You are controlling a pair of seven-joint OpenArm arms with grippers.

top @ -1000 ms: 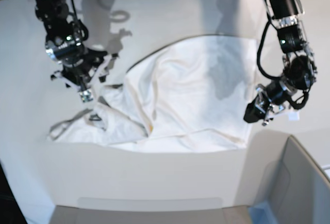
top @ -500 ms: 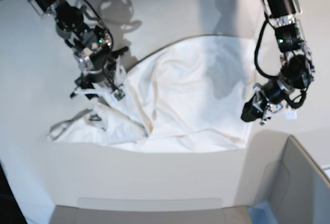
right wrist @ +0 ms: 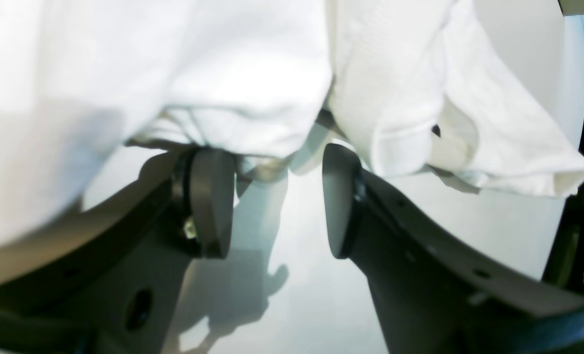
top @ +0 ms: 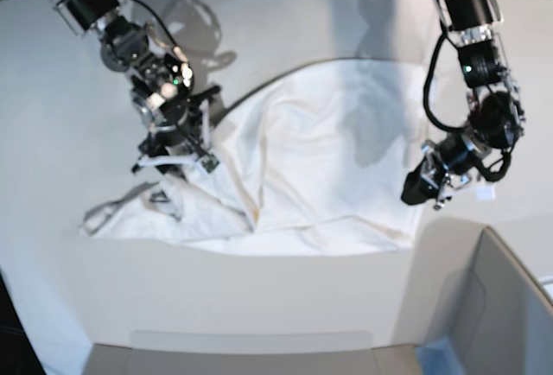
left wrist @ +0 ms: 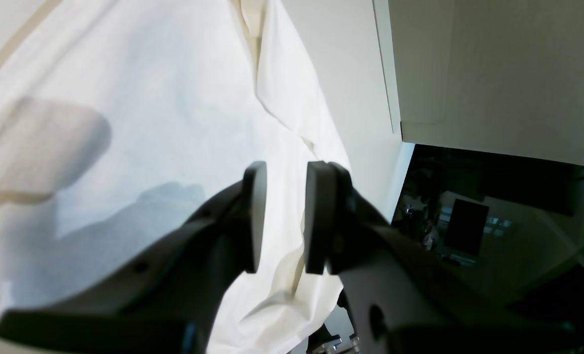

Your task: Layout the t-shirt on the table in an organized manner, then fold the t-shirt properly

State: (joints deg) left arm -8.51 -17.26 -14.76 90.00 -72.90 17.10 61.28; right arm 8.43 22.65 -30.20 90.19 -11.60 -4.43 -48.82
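I have the t-shirt (top: 320,159) lying crumpled across the middle of the table (top: 52,90), printed side not visible, one bunched end trailing toward the table's near edge. Over the last second I brought the right tool (top: 177,161) down over that bunched end; its jaws stand apart, straddling a fold of t-shirt (right wrist: 252,98) without pinching it. So I judge I am set up for a grab there, needed to pull the heap flat before any folding.

The left tool (top: 421,192) has barely moved: it hangs at the t-shirt's opposite edge, jaws partly apart, and its wrist view shows t-shirt (left wrist: 149,123) beneath the gap, nothing clamped.

The sleeves and collar are lost in the wrinkles, and I cannot tell whether the right tool's fingertips (right wrist: 213,201) touch the table.
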